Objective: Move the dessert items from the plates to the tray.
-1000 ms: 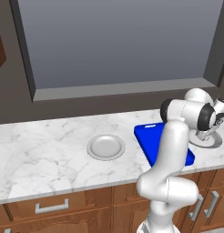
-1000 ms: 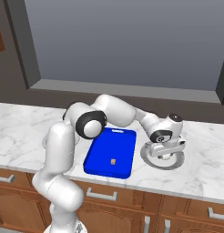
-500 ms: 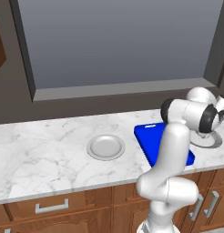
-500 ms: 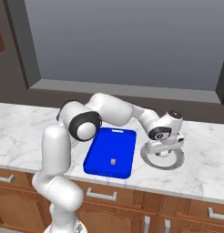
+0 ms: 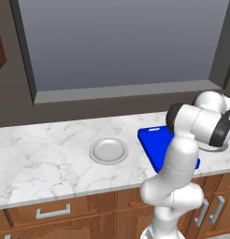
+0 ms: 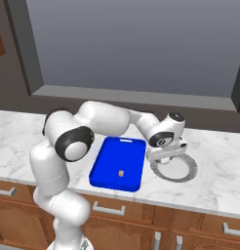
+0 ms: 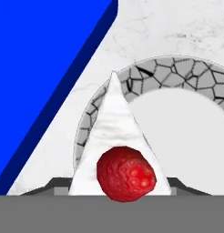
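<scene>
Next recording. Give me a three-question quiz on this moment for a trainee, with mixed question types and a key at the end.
1. True or false: the small tan-brown lump lies on the bright blue rectangular tray.
2. Multiple choice: in the left base view, the silvery-grey round plate on the marble counter, left of the tray, holds: A) nothing; B) a red-topped piece; C) a tan lump.
3. Short answer: in the hand view, what sits between the finger tips of the gripper?

Key:
1. True.
2. A.
3. The whitish wedge with a red top.
</scene>
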### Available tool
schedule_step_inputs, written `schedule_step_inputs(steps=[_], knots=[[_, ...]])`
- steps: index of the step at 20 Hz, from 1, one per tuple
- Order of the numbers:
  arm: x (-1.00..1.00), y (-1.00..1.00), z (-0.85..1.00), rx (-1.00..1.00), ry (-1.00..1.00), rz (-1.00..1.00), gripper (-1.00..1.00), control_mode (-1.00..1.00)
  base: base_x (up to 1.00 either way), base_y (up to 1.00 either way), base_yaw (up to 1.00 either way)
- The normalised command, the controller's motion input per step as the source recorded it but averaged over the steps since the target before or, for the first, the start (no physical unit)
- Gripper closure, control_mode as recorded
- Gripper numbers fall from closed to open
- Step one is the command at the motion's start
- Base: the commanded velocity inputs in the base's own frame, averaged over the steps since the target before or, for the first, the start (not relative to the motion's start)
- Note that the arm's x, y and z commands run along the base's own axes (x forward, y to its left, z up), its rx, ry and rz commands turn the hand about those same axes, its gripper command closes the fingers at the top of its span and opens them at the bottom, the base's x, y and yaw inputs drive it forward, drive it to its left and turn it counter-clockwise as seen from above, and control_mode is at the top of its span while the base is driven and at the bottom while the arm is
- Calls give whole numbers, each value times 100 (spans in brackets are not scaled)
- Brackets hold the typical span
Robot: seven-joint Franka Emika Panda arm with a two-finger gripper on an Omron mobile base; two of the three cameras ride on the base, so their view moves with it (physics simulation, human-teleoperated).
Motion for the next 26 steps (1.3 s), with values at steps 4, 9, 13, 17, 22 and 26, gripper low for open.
schedule_step_inputs(steps=[4, 9, 13, 17, 22, 26], knots=[[-11, 84, 20, -5, 0, 2, 100, -100, 0, 0, 0], [-1, 86, 21, -4, 0, 0, 100, -100, 0, 0, 0], [0, 84, 13, -2, 0, 0, 100, -100, 0, 0, 0], [1, 76, 0, -1, 0, 0, 100, -100, 0, 0, 0], [15, 46, -8, 0, 0, 0, 100, -100, 0, 0, 0], [27, 44, -15, 0, 0, -3, 100, -100, 0, 0, 0]])
